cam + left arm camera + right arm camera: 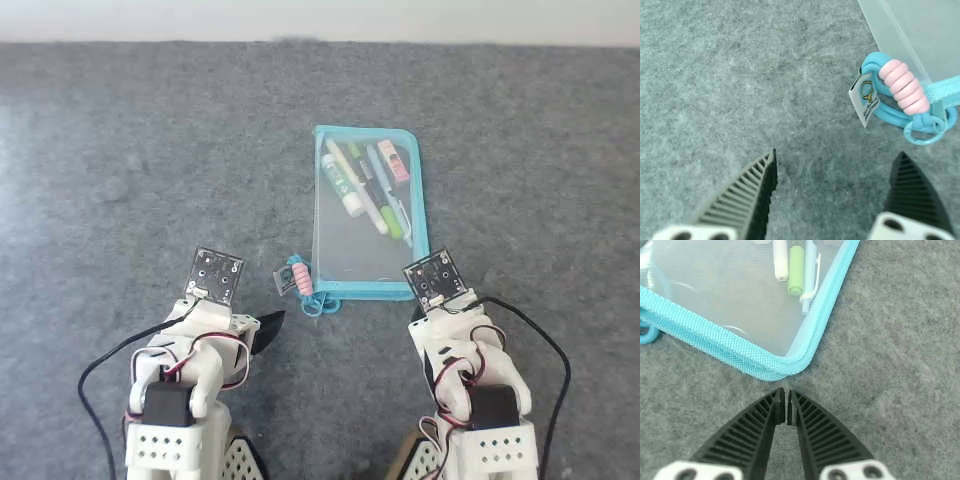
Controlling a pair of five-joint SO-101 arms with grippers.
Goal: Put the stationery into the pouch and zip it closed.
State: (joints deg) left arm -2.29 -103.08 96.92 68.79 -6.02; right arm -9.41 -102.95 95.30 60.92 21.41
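Observation:
A clear pouch (365, 215) with a teal zip border lies flat on the grey felt, with pens, markers and a pink eraser (393, 160) inside at its far end. Its pink beaded zip pull with a teal cord and paper tag (300, 278) (902, 87) sits at the near left corner. My left gripper (835, 167) stands open just short of that pull, nothing between its fingers. Just off the pouch's near right corner (785, 367), my right gripper (786, 402) is shut and empty.
Grey felt (150, 150) covers the whole table, with free room to the left and right of the pouch. A pale wall edge runs along the far side. Black cables (540, 340) loop beside each arm's base.

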